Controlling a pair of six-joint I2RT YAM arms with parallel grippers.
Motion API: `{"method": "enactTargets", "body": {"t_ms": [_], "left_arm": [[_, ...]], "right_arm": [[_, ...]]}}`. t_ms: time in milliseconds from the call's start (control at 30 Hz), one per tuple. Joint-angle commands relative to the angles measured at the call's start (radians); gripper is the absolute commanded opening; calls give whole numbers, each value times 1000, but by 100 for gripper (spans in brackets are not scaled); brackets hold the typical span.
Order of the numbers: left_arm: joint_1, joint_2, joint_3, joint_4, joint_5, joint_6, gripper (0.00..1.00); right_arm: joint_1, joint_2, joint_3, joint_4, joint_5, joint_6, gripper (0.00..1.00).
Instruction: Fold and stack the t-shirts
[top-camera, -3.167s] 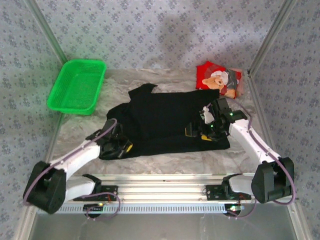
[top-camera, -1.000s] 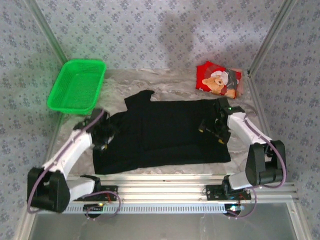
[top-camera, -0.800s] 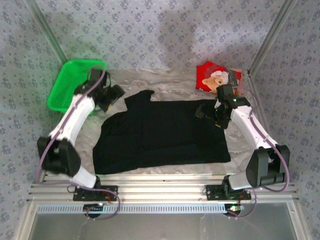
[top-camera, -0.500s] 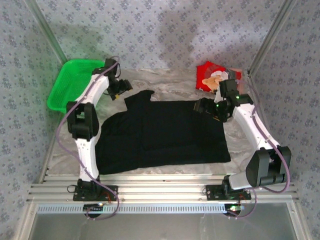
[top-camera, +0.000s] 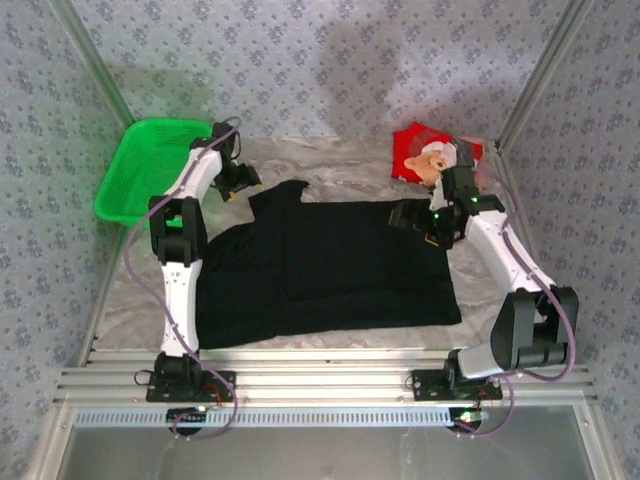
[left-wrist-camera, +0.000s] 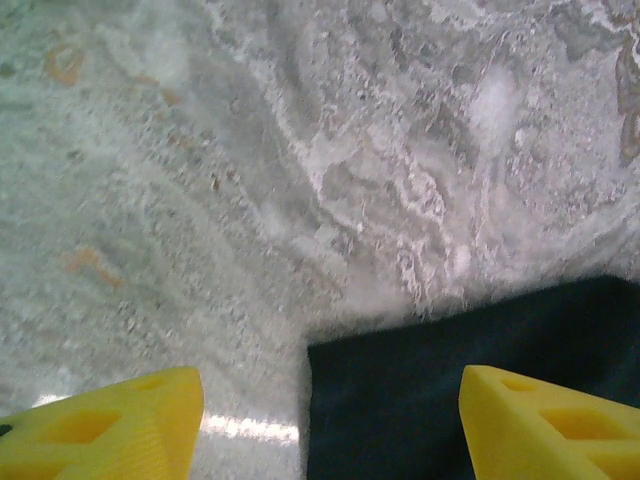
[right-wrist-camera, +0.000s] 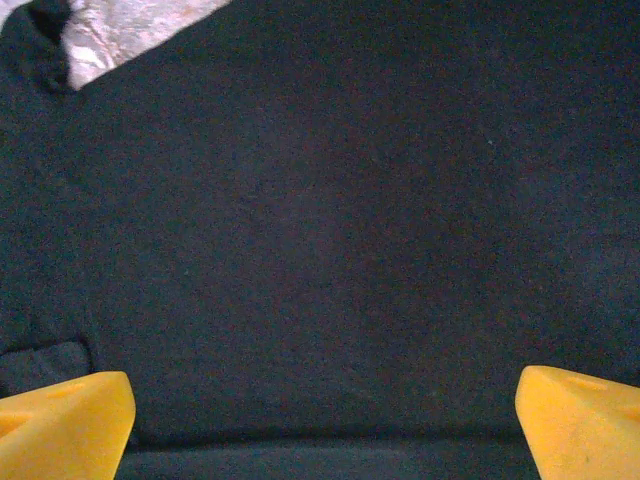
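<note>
Black t-shirt (top-camera: 330, 265) is laid flat on the table (top-camera: 340, 160), with the left gripper (left-wrist-camera: 330, 425) held part-open and empty over its far-left corner, and the right gripper (right-wrist-camera: 325, 425) held wide open, empty, above its far-right cloth.

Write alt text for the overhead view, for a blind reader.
A black t-shirt lies spread on a marbled table, left arm and right arm reaching to its far corners. A red teddy-bear bag sits far right, a green basket far left.
</note>
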Motion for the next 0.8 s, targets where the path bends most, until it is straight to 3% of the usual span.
{"method": "enactTargets", "body": {"t_ms": [0,200,333,633,767], "left_arm": [[-18,55,72,-8,1,4,68],[-53,126,135,-49,-16,4,65],[-60,159,153,-95,-40,-5,56],[-82,148,103,-131,-61,45,32],[-83,116,41,-107,-68,42,14]], "right_arm": [[-44,29,-9,24,-52,-37,100],[-95,78,-4,42,-96,-63,100],[-121,100,-5,54,-102,-66,100],[-207,216,79,99,-73,0,100],[-214,291,142,119,-66,23,100]]}}
